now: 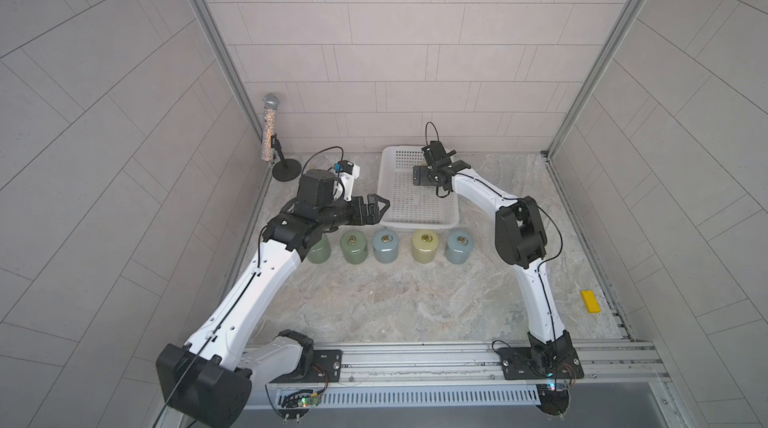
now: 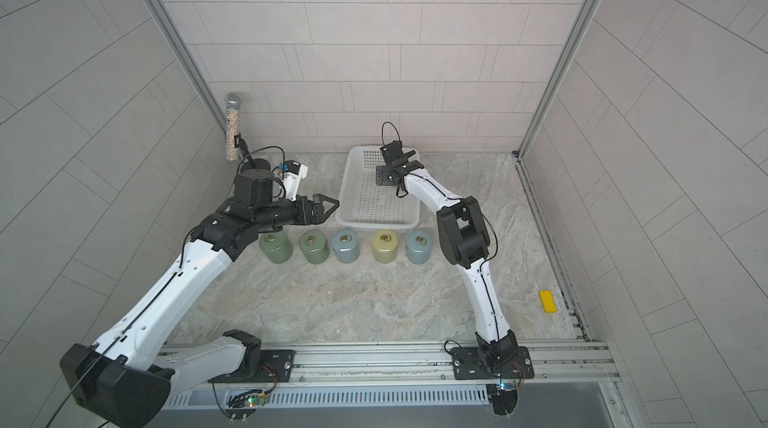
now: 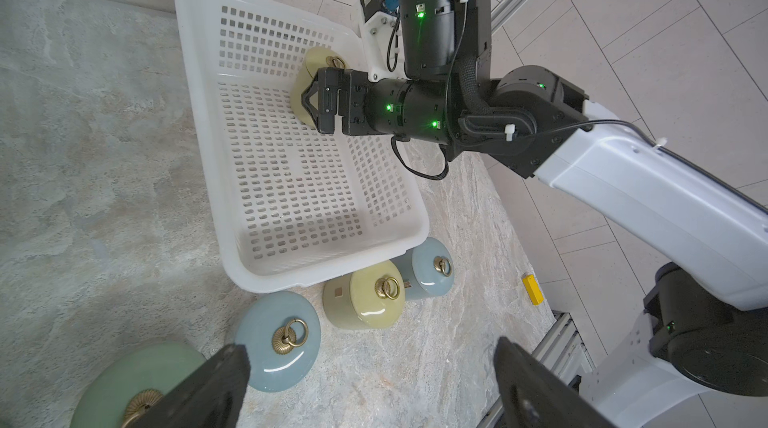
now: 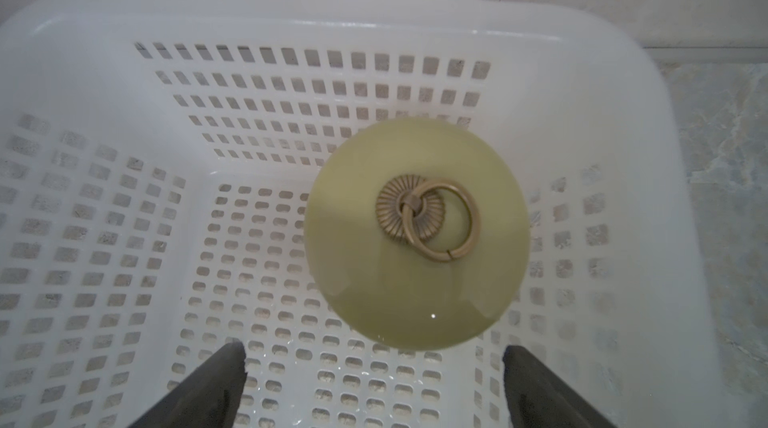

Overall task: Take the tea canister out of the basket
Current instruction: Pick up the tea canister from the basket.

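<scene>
The right gripper (image 4: 374,349) has its jaws wide apart over the pale yellow tea canister (image 4: 415,293), seemingly not touching it, though the close view leaves that unsure. The canister stands upright in the far right corner of the white basket (image 4: 291,2). The left gripper (image 3: 370,347), also spread wide and holding nothing, hovers by the basket's near left corner, near a row of 5 canisters (image 1: 385,245) on the table (image 1: 415,305) along its near wall.

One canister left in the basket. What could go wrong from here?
The yellow canister sits close to a basket corner, so a finger of the open right hand could catch the wall. Its glossy surface might slip. A snag could shove the basket into the row of canisters beside it.
</scene>
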You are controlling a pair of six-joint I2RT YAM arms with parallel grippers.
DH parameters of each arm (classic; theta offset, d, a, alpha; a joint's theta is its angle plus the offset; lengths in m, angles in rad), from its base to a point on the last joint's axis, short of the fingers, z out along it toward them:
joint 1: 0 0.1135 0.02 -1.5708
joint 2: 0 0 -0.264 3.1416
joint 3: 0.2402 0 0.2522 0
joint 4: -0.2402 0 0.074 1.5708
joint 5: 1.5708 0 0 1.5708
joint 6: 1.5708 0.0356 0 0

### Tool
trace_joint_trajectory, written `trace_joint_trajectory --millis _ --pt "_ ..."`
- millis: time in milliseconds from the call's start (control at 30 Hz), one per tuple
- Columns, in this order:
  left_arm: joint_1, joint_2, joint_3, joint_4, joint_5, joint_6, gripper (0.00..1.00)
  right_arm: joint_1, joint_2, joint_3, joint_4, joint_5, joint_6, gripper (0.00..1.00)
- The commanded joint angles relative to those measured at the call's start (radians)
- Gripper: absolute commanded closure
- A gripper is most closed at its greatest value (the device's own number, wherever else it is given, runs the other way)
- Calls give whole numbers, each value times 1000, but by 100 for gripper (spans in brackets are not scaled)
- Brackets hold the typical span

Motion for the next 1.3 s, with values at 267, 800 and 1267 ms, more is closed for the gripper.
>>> trace_joint_trajectory --millis 267,800,1267 --pt "-5 1 31 -30 -29 7 0 -28 132 140 -14 31 -7 0" --pt "-6 1 45 -60 -154 23 0 -28 229 240 -3 38 1 0" --pt "-7 18 66 -71 -142 31 0 -29 294 335 -18 25 19 2"
